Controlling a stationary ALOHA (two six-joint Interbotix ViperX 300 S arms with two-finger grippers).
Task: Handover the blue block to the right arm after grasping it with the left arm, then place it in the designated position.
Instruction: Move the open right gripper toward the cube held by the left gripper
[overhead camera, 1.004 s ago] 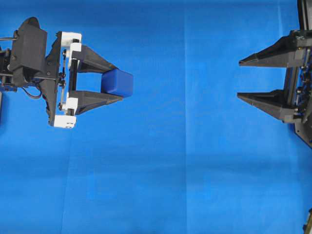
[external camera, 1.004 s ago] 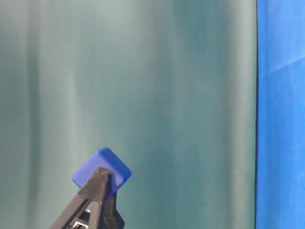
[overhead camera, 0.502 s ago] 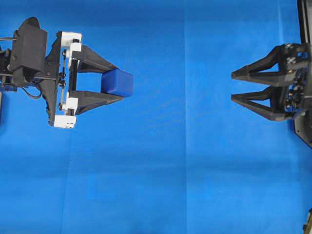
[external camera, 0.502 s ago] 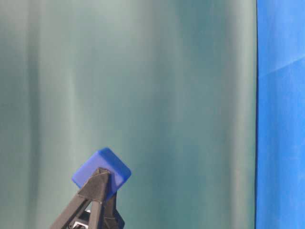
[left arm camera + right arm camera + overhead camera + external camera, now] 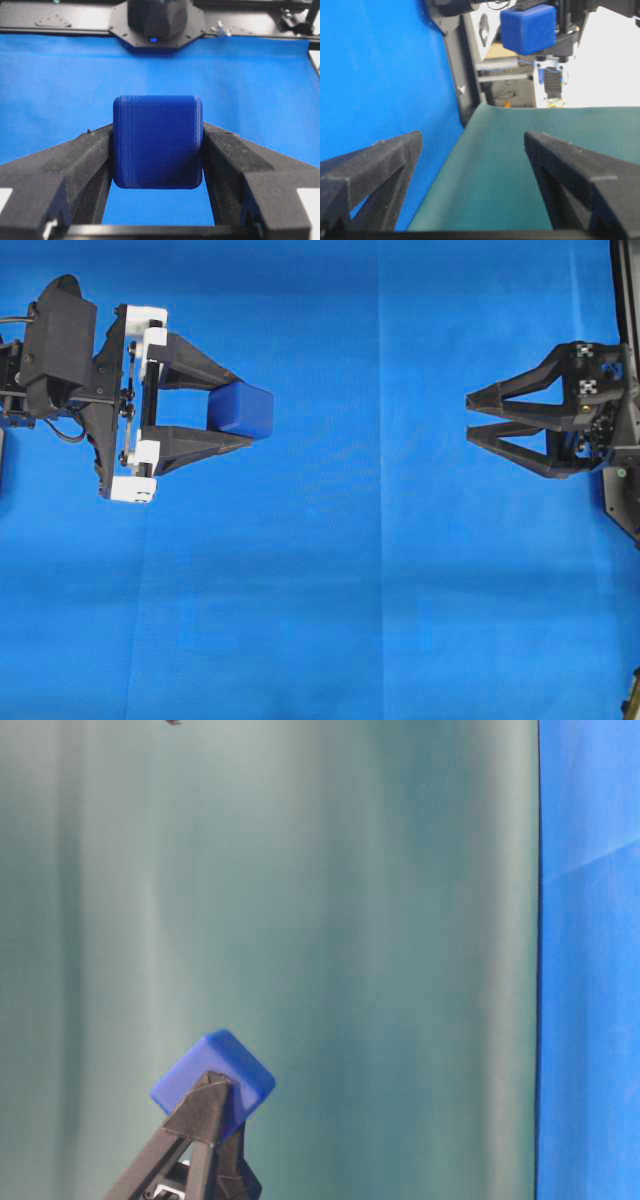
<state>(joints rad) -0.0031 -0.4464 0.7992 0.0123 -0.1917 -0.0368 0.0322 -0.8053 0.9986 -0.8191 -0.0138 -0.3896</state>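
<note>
The left gripper [image 5: 232, 411], the one with white brackets, sits at the left of the overhead view above the blue cloth [image 5: 330, 600], its two black fingers pointing to the right. It is clamped on the blue block [image 5: 245, 409], which sits between the fingertips with its far end poking out just past them. The left wrist view shows the same grip close up: the block [image 5: 157, 141] fills the gap, and each finger [image 5: 75, 165] presses flat against one of its sides. In the table-level view the block [image 5: 213, 1081] is raised clear of the surface, tilted on a corner, with the black fingers rising to it from below against a green backdrop [image 5: 350, 920].

The right gripper [image 5: 468, 416], all black with small black-and-white tags on its body, is at the right edge of the overhead view, well apart from the block. Its fingers point left toward the block and are rolled so that they nearly overlap from above. The right wrist view shows them spread wide with nothing between them [image 5: 470, 145]; the block [image 5: 528, 29] appears far off at the top of that picture, held in the other gripper, though this view is blurred and tilted, so finer detail is hard to tell.
</note>
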